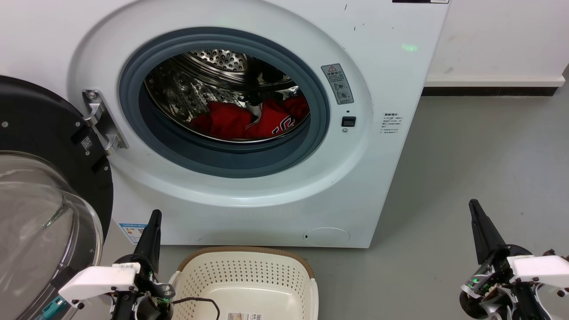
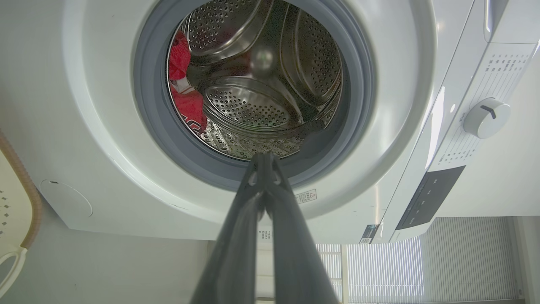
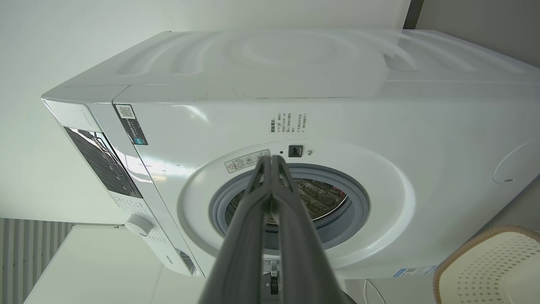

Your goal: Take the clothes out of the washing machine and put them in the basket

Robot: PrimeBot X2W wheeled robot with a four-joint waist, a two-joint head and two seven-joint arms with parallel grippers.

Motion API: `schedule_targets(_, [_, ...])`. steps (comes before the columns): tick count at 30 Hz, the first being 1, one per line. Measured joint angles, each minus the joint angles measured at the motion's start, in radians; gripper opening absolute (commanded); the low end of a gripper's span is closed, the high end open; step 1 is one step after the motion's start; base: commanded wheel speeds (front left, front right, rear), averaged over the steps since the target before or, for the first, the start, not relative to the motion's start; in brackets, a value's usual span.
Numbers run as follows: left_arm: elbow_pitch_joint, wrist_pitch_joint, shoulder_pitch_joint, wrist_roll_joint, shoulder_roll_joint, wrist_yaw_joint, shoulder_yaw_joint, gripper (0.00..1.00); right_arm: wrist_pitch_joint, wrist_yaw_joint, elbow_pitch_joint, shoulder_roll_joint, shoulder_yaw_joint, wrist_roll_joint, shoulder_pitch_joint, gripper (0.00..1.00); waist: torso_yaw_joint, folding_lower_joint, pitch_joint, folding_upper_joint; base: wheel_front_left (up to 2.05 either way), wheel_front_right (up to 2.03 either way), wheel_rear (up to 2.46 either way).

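Fingers of the left gripper are pressed together tip to tip and hold nothing. Those of the right gripper are closed and empty in the same way. Both grippers hang low in the head view, the left one just beside the basket's left corner, the right one well apart over the grey floor.

The washing machine stands against a pale wall with its porthole open. Its black-framed glass door is swung wide to the robot's left on a metal hinge. Inside the grey rubber rim, the perforated steel drum holds the clothes. They are a crumpled heap of bright red fabric lying on the drum's bottom, toward the front. One piece at the heap's right shows a patch of black-and-white lettering. In the left wrist view the same red heap lies against the drum wall, well beyond the closed fingertips.

The basket sits on the floor just in front of the machine, below the porthole. It is cream with perforated sides and a brown woven-look rim. On its pale bottom lies a printed label, and a thin black cable from the left arm crosses in front of it. The right wrist view catches a corner of the basket at its lower right.
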Motion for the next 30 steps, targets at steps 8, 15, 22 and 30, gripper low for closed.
schedule_targets(8, [0.0,0.0,0.0,0.0,0.0,0.0,0.0,0.0,0.0,0.0,0.0,0.0,0.0,0.0,0.0,0.0,0.0,0.0,0.0,0.0,0.0,0.0,0.0])
schedule_targets(15, [0.0,0.0,0.0,0.0,0.0,0.0,0.0,0.0,0.0,0.0,0.0,0.0,0.0,0.0,0.0,0.0,0.0,0.0,0.0,0.0,0.0,0.0,0.0])
schedule_targets(22, [0.0,0.0,0.0,0.0,0.0,0.0,0.0,0.0,0.0,0.0,0.0,0.0,0.0,0.0,0.0,0.0,0.0,0.0,0.0,0.0,0.0,0.0,0.0])
schedule_targets(30, [0.0,0.0,0.0,0.0,0.0,0.0,0.0,0.0,0.0,0.0,0.0,0.0,0.0,0.0,0.0,0.0,0.0,0.0,0.0,0.0,0.0,0.0,0.0])
